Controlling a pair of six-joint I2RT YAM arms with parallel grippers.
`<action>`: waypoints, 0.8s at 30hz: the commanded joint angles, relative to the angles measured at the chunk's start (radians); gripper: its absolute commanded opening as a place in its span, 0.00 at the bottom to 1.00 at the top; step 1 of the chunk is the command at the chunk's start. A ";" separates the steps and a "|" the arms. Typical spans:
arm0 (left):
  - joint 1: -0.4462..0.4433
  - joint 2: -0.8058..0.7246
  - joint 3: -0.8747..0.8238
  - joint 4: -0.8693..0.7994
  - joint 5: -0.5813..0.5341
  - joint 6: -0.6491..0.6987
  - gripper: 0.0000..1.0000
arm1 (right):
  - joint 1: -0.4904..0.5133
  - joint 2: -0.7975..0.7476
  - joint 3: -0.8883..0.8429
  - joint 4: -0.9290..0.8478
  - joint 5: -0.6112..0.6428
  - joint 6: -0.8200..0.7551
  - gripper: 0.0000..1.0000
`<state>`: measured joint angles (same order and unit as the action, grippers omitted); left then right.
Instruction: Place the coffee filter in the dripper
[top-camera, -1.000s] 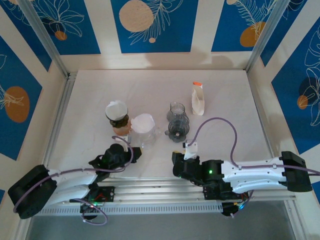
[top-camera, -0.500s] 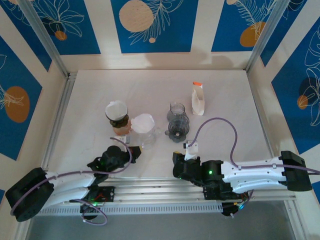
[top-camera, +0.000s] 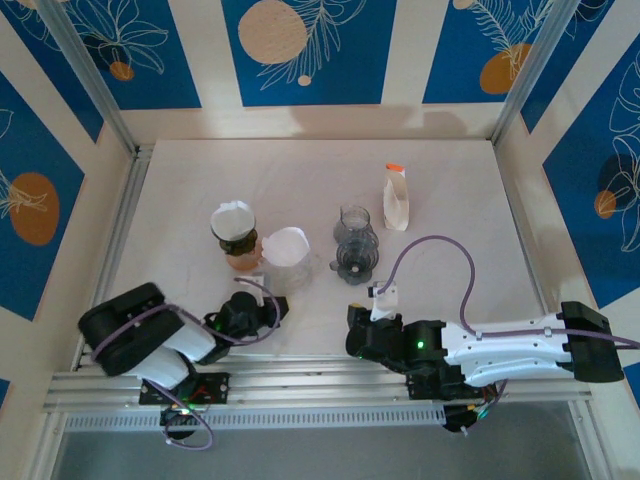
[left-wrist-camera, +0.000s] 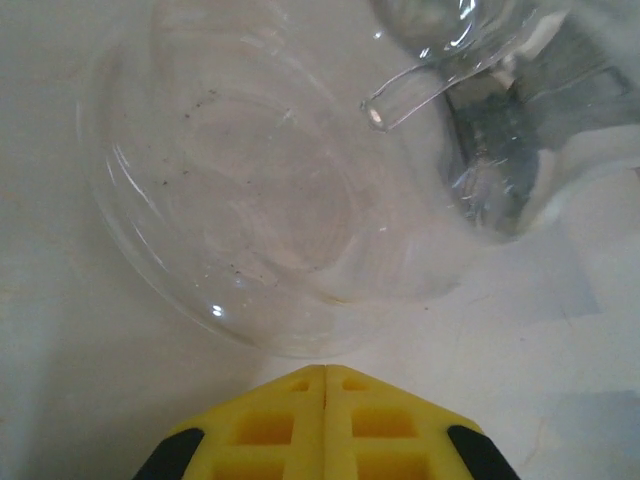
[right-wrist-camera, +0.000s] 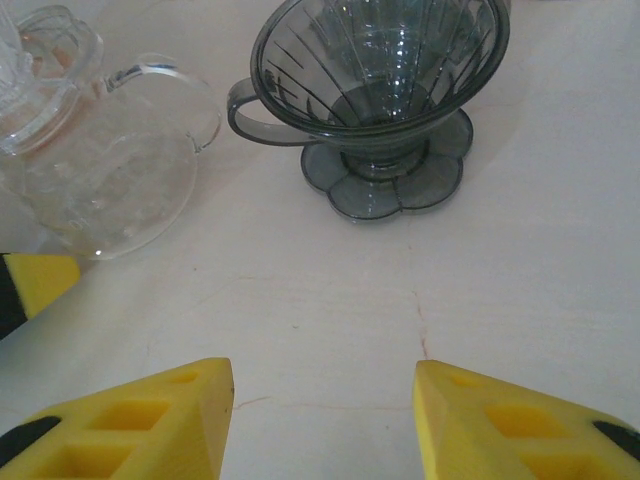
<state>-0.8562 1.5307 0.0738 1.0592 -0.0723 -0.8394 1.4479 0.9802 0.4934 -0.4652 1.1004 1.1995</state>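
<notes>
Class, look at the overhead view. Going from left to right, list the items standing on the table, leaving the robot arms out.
Brown holder topped with white paper → white filter sitting on a clear glass jug → smoky grey dripper → white pouch with an orange cap.

The white table (top-camera: 460, 180) carries a white pouch (top-camera: 397, 205) with an orange cap toward 2 o'clock from its middle. A grey dripper (top-camera: 352, 268) stands near 4 o'clock, just in front of a grey glass vessel (top-camera: 354, 225). A clear glass server (top-camera: 292, 272) sits at 8 o'clock, and beside it a white-topped brown jar (top-camera: 237, 255) at 9 o'clock.
</notes>
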 joint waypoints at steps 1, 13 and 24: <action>-0.012 0.124 -0.007 0.277 0.002 -0.024 0.00 | 0.009 0.005 0.036 -0.038 0.057 0.049 0.51; 0.003 0.152 0.064 0.202 -0.006 0.005 0.00 | -0.002 0.005 0.051 -0.070 0.055 0.046 0.51; 0.042 0.183 0.154 0.136 -0.002 0.030 0.00 | -0.009 -0.003 0.050 -0.078 0.047 0.040 0.51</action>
<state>-0.8322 1.6955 0.2016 1.2095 -0.0723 -0.8349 1.4441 0.9855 0.5171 -0.5217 1.1004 1.2179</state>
